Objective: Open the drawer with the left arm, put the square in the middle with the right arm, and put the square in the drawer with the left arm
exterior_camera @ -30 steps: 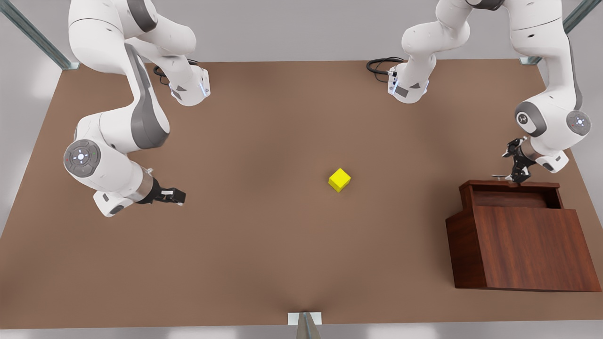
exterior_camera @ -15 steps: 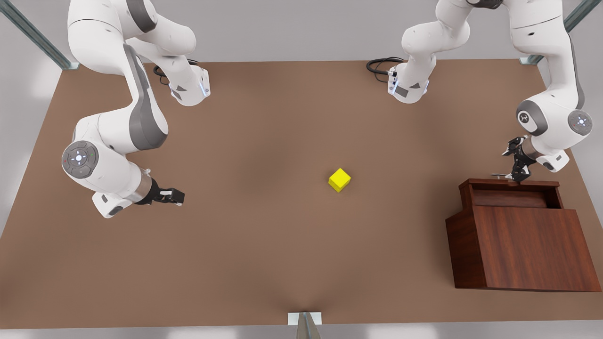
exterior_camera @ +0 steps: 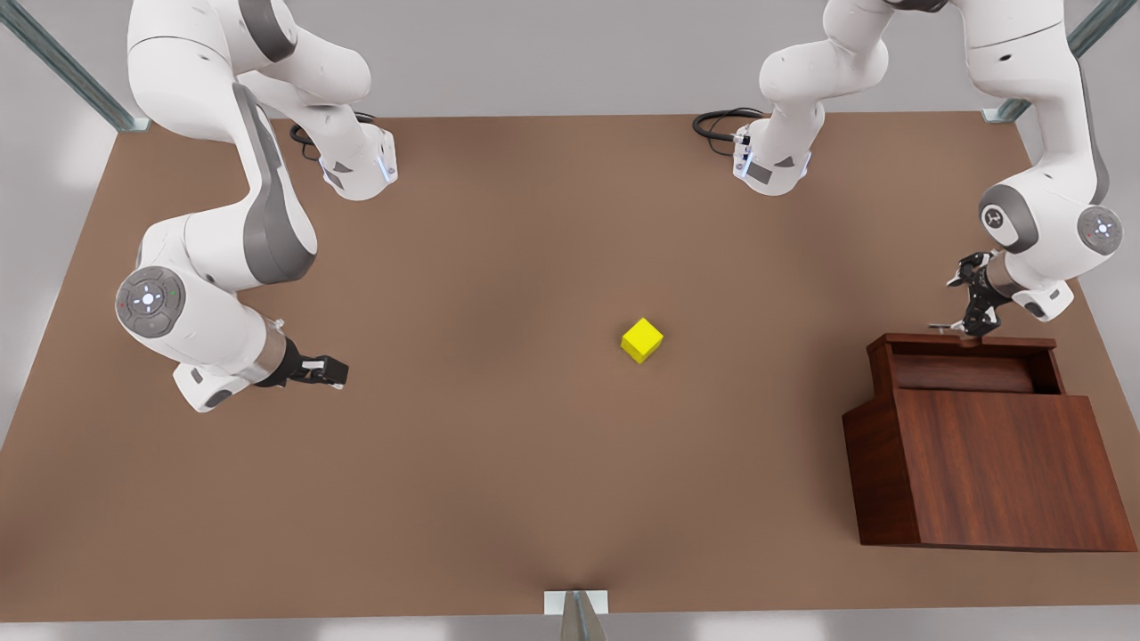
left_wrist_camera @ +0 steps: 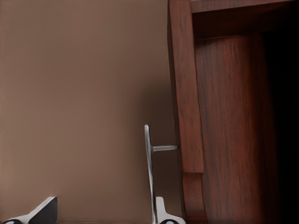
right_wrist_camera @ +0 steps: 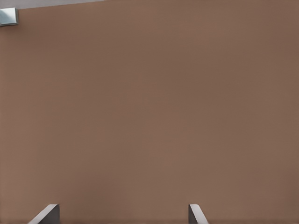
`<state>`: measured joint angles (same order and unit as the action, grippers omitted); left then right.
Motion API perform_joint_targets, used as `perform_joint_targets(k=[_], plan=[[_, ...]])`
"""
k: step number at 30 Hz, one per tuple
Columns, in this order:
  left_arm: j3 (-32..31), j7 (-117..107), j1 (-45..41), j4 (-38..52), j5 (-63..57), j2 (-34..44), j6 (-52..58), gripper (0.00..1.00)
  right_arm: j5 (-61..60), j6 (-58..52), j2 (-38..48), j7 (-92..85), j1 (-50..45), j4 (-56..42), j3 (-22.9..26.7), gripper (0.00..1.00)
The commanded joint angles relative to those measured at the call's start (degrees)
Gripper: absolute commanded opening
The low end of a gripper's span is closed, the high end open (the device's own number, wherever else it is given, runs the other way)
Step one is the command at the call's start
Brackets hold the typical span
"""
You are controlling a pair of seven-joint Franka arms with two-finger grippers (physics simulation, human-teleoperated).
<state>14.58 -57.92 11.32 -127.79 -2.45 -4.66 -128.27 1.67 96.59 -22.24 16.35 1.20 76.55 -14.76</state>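
Resting on the tabletop's middle [exterior_camera: 499, 356], the square [exterior_camera: 642, 340]; left tool [exterior_camera: 973, 322] spread by the drawer [exterior_camera: 966, 367] handle [left_wrist_camera: 148, 172], right tool [exterior_camera: 322, 370] spread.

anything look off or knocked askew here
Nothing stands out. The yellow cube sits flat on bare table, the drawer is pulled partly open, the left gripper is open by its silver handle, and the right gripper waits open.
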Motion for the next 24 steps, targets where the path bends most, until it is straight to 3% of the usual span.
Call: perform_joint_targets(k=[1, 8, 9, 10, 11, 12, 14, 16, 17, 18, 21, 22, 24], plan=[[0.01, 0.00, 0.10, 0.00, -0.01, 0.00, 0.04, 1.00, 0.00, 0.00, 0.00, 0.00, 0.03, 0.00, 0.00, 1.00], [-0.26, -1.84, 0.02, 1.67, 0.08, 2.20, 6.80, 1.00, 0.00, 0.09, -0.08, 0.00, 0.03, 0.00, 0.00, 1.00], [-2.80, -5.09, -0.51, 6.32, 0.78, 3.25, 15.31, 1.00, 0.00, 0.09, -0.08, 0.00, 0.03, 0.00, 0.00, 1.00], [-9.91, -11.24, -0.51, 15.63, 1.13, 2.73, 26.91, 1.00, 0.00, 0.09, -0.08, 0.00, 0.03, 0.00, 0.00, 1.00], [-15.09, -13.97, -0.51, 20.99, 1.13, 2.46, 32.37, 1.00, 0.00, 0.09, -0.08, 0.00, 0.03, 0.00, 0.00, 1.00], [-24.14, -14.24, -0.69, 28.81, 1.22, 1.85, 38.61, 1.00, 0.00, 0.09, -0.17, 0.00, 0.03, 0.00, 0.00, 1.00], [-39.61, -12.83, -4.98, 37.07, 1.05, -3.50, 36.79, 1.00, 0.00, 0.00, -0.08, 0.00, 0.03, 0.00, 0.00, 1.00], [-40.86, -12.75, -16.85, 43.32, 0.78, -12.11, 25.00, 1.00, 0.00, 0.00, 0.09, -0.09, 0.12, 0.00, 0.00, 1.00], [-40.95, -9.24, -22.65, 51.58, -3.26, -19.68, 24.74, 1.00, 0.00, -0.09, 0.09, -0.09, 0.12, 0.00, 0.00, 1.00], [-40.95, 3.83, -26.52, 53.17, -4.76, -23.29, 24.03, 1.00, 0.00, -0.09, 0.09, -0.09, 0.20, 0.00, 0.00, 1.00], [-40.95, 37.06, -31.19, 51.86, -8.80, -27.42, 21.40, 1.00, 0.00, -0.09, 0.09, -0.61, 0.20, 0.00, 0.00, 1.00], [-40.08, 53.32, -31.19, 47.91, -8.36, -26.54, 21.84, 1.00, 0.00, -0.09, 0.00, -0.88, 0.20, 0.00, 0.00, 1.00], [-37.88, 59.24, -31.27, 35.44, -8.36, -23.73, 13.50, 1.00, 0.00, 0.00, -0.08, -0.88, 0.20, 0.00, 0.00, 1.00]])
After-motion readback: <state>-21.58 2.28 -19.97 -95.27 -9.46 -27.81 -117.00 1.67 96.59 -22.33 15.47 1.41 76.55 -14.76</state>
